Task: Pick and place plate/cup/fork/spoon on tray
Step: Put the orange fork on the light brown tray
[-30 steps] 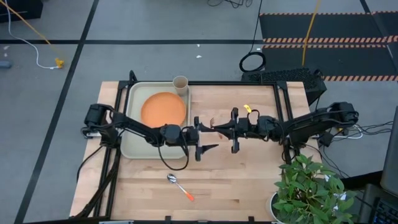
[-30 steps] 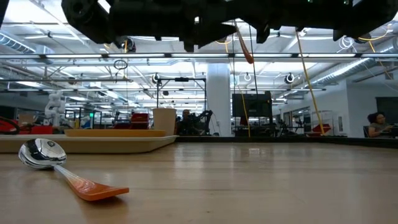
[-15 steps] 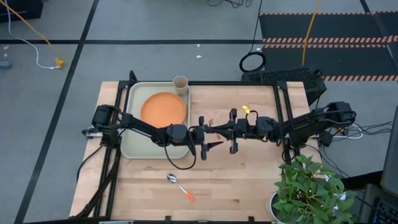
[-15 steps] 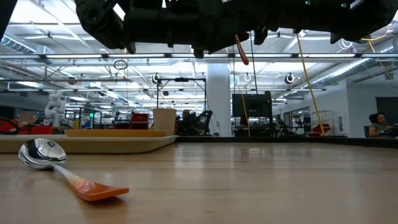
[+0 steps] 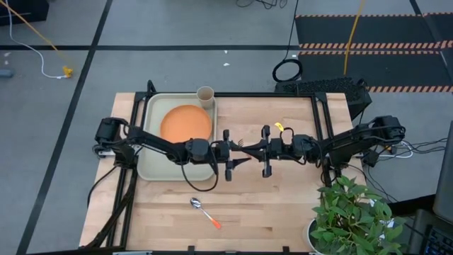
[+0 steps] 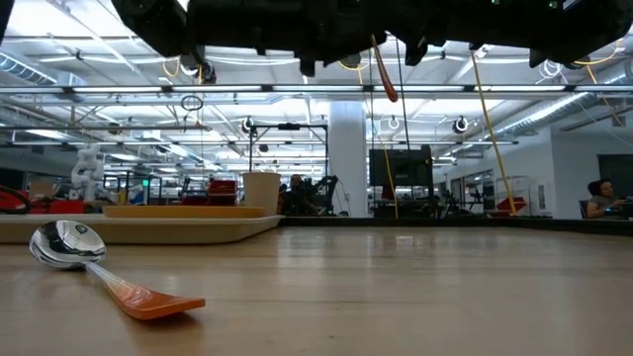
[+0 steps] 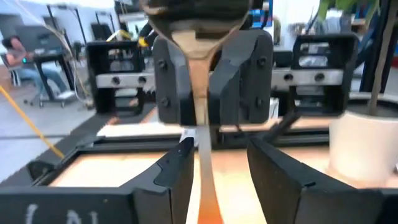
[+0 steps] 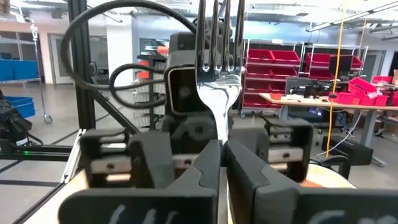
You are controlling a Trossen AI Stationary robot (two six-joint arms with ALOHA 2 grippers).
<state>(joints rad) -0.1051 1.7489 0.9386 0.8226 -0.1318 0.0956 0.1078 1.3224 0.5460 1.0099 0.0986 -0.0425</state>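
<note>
My left arm has drawn back a little toward the table's left edge since half a second ago, while my right one has stayed where it was. The two meet above the middle of the table (image 5: 283, 205), raised clear of the wood.

The tray (image 5: 150, 166) lies at the far left of the table, with the plate (image 5: 186, 122) flat on its far half. The cup (image 5: 205, 95) stands upright at the tray's far right corner.

My left gripper (image 5: 237, 152) hangs just past the tray's right rim. Its fingers (image 7: 177, 168) are narrowly apart, one on each side of the fork's orange handle; I cannot tell whether they touch it. My right gripper (image 5: 253, 149) faces it, fingertips pinched tight on the fork (image 8: 219, 93), which is held in the air between us. The tines point upward.

The spoon (image 5: 205, 213) lies on the wood near the table's near edge, left of the middle, well apart from the tray.
</note>
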